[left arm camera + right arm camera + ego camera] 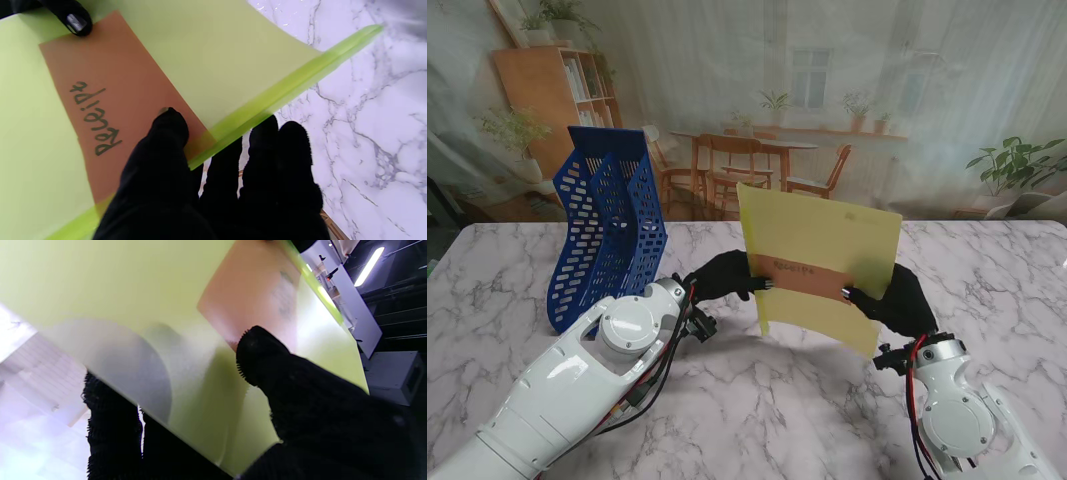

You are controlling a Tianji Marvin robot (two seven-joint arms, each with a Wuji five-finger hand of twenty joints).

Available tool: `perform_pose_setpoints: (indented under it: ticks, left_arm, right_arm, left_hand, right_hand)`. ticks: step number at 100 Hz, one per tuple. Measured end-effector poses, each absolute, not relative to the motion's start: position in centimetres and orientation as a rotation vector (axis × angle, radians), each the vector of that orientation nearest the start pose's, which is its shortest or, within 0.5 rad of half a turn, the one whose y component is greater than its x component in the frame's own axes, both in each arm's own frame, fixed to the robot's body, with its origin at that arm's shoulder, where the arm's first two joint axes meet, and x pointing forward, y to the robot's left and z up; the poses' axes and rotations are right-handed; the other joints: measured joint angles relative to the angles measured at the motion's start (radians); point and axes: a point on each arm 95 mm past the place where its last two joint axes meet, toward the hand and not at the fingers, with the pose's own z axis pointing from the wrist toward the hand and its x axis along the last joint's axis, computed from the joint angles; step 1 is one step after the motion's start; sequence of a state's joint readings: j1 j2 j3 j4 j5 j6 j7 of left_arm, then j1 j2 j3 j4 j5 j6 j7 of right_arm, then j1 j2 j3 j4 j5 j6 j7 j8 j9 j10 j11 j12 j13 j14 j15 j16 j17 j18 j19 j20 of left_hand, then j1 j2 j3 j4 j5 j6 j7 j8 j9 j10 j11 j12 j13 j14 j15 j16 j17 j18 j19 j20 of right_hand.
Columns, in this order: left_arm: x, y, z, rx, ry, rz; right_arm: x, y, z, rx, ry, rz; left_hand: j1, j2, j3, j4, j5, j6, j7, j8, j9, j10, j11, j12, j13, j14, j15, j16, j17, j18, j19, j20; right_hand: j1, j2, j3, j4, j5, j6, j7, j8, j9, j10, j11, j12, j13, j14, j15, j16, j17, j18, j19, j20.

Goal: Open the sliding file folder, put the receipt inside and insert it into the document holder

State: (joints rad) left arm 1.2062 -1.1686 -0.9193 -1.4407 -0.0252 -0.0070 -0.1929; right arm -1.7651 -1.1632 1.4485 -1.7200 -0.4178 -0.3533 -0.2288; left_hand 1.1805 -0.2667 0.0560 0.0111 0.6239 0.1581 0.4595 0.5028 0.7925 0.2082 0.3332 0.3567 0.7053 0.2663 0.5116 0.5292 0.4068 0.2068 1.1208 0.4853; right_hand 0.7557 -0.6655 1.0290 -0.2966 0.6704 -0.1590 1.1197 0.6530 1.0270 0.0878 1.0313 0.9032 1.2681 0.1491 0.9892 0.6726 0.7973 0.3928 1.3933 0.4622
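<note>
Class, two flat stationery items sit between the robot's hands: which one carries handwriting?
The brown paper receipt, marked "Receipt", pinched by the left hand and right hand. The translucent yellow-green plastic folder holding it is blank.

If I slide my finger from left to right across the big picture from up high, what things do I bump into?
Blue document holder → left hand → yellow file folder with the brown receipt in it → right hand.

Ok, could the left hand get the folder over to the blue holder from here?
Probably yes: the document holder stands just left of the left hand, nothing between, though the right hand also grips the folder.
</note>
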Motion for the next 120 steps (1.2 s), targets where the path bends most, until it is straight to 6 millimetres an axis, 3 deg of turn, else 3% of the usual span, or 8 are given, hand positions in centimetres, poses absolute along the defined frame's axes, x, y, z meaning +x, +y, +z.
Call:
perform_pose_setpoints:
  ticks: [39, 69, 75, 81, 93, 102, 111, 120]
  left_arm:
    - [45.8, -11.0, -32.1, -2.15, 1.438, -2.018]
    - [44.9, -12.6, -33.3, -2.243, 1.539, -1.968]
    - [44.6, -12.9, -33.5, -2.255, 1.606, -1.951]
    - [44.4, -13.1, -33.7, -2.266, 1.636, -1.944]
    - [44.5, -13.2, -33.8, -2.266, 1.61, -1.95]
    - [44.6, -13.2, -33.8, -2.26, 1.524, -1.972]
    - [44.6, -13.2, -33.9, -2.259, 1.476, -1.985]
    - [44.4, -13.4, -34.0, -2.263, 1.462, -1.989]
  right_arm:
    - [35.1, -4.9, -26.3, -1.714, -0.885, -2.94]
    - [34.9, -5.0, -26.0, -1.698, -0.851, -2.95]
    - [34.8, -5.0, -26.0, -1.696, -0.847, -2.95]
    - [34.8, -5.0, -25.9, -1.695, -0.845, -2.95]
    - [34.8, -4.9, -25.8, -1.695, -0.839, -2.95]
    - [34.8, -4.9, -25.8, -1.696, -0.835, -2.949]
    - [34.8, -4.9, -25.8, -1.699, -0.834, -2.947]
    - [34.8, -4.9, -25.8, -1.703, -0.833, -2.946]
  left_hand:
    - [-0.015, 0.012, 0.009, 0.0, -0.016, 0.0, -0.118, -0.016, -0.143, -0.002, -0.087, -0.095, -0.062, 0.008, -0.041, -0.037, -0.046, -0.001, -0.065, -0.002]
    - [-0.06, 0.002, 0.012, 0.0, -0.17, -0.063, -0.262, -0.157, -0.4, -0.04, -0.181, -0.176, -0.193, -0.008, -0.13, -0.135, -0.13, -0.04, -0.191, -0.03]
    - [-0.045, 0.002, 0.069, 0.04, -0.198, -0.084, -0.284, -0.188, -0.444, -0.052, -0.186, -0.186, -0.214, -0.016, -0.141, -0.151, -0.14, -0.051, -0.217, -0.04]
    - [-0.036, 0.002, 0.15, 0.072, -0.197, -0.094, -0.286, -0.191, -0.444, -0.053, -0.19, -0.187, -0.22, -0.02, -0.141, -0.16, -0.144, -0.053, -0.22, -0.04]
    - [-0.033, 0.003, 0.182, 0.072, -0.157, -0.1, -0.178, -0.143, -0.396, -0.054, -0.165, -0.182, -0.203, -0.027, -0.141, -0.16, -0.114, -0.065, -0.205, -0.04]
    - [0.02, 0.004, 0.161, 0.028, -0.081, -0.098, -0.054, -0.007, -0.27, -0.051, -0.11, -0.15, -0.138, -0.034, -0.118, -0.155, -0.059, -0.066, -0.161, -0.04]
    - [0.041, -0.004, 0.078, 0.028, -0.021, -0.089, 0.033, 0.044, -0.137, -0.048, -0.065, -0.119, -0.07, -0.043, -0.084, -0.144, -0.005, -0.066, -0.113, -0.04]
    - [0.041, -0.017, 0.042, 0.028, -0.008, -0.088, 0.075, 0.045, -0.089, -0.039, -0.042, -0.107, -0.042, -0.045, -0.07, -0.13, 0.013, -0.065, -0.089, -0.039]
  right_hand:
    - [0.003, 0.001, 0.002, 0.0, 0.0, 0.0, 0.0, 0.0, 0.0, -0.002, 0.0, 0.0, 0.0, 0.0, -0.002, -0.007, 0.0, 0.0, -0.001, 0.0]
    - [0.003, 0.001, 0.002, 0.0, 0.0, 0.0, 0.0, 0.0, 0.0, -0.002, 0.0, 0.0, 0.0, 0.0, -0.003, -0.006, 0.0, 0.0, -0.001, 0.0]
    - [0.003, 0.001, 0.002, 0.0, 0.0, 0.0, 0.0, 0.0, 0.0, -0.002, 0.0, 0.0, 0.0, 0.0, -0.003, -0.006, 0.0, 0.0, -0.001, 0.0]
    - [0.003, 0.001, 0.002, 0.0, 0.0, 0.0, 0.0, 0.0, 0.0, -0.002, 0.0, 0.0, 0.0, 0.0, -0.003, -0.006, 0.0, 0.0, -0.001, 0.0]
    - [0.003, 0.001, 0.002, 0.0, 0.0, 0.0, 0.0, 0.0, 0.0, -0.002, 0.0, 0.0, 0.0, 0.0, -0.006, -0.006, 0.0, 0.0, -0.002, 0.0]
    - [0.003, 0.001, 0.002, 0.0, 0.0, 0.0, 0.0, 0.0, 0.0, -0.002, 0.0, 0.0, 0.0, 0.0, -0.006, -0.006, 0.0, 0.0, -0.003, 0.0]
    - [0.003, 0.001, 0.002, 0.0, 0.0, 0.0, 0.0, 0.0, 0.0, -0.002, 0.0, 0.0, 0.0, 0.0, -0.006, -0.006, 0.0, 0.0, -0.003, 0.0]
    - [0.003, 0.001, 0.002, 0.0, 0.0, 0.0, 0.0, 0.0, 0.0, -0.002, 0.0, 0.0, 0.0, 0.0, -0.007, -0.006, 0.0, 0.0, -0.007, 0.0]
